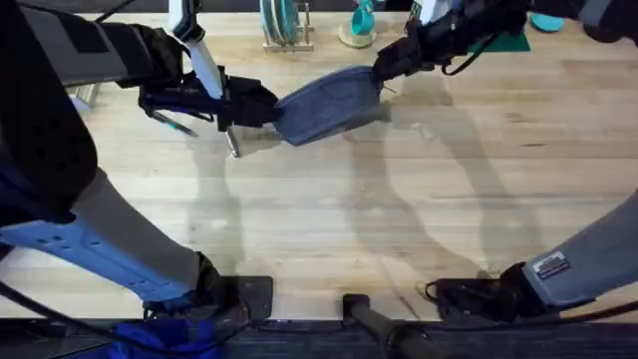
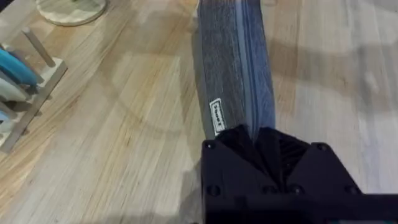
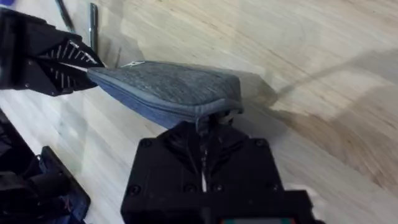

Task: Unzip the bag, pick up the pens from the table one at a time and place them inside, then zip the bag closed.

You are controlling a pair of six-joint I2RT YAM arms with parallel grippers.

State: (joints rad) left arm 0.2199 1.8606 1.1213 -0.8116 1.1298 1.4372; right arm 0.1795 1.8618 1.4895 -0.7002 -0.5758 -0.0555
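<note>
The bag (image 1: pixel 324 103) hangs above the table (image 1: pixel 399 219), the left hand (image 1: pixel 261 106) clamped on one end, the right hand (image 1: pixel 384 68) pinching the zipper end; it is still zipped shut, with both hands holding still.

A robot lab: two arms over a plank table (image 1: pixel 329 209), wooden rack (image 1: pixel 284 40) behind

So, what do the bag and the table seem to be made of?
The bag looks like woven fabric, matte blue-grey, with a heathered weave and a stitched edge. The table looks like light wood planks with visible grain and a faint sheen, possibly sealed.
</note>
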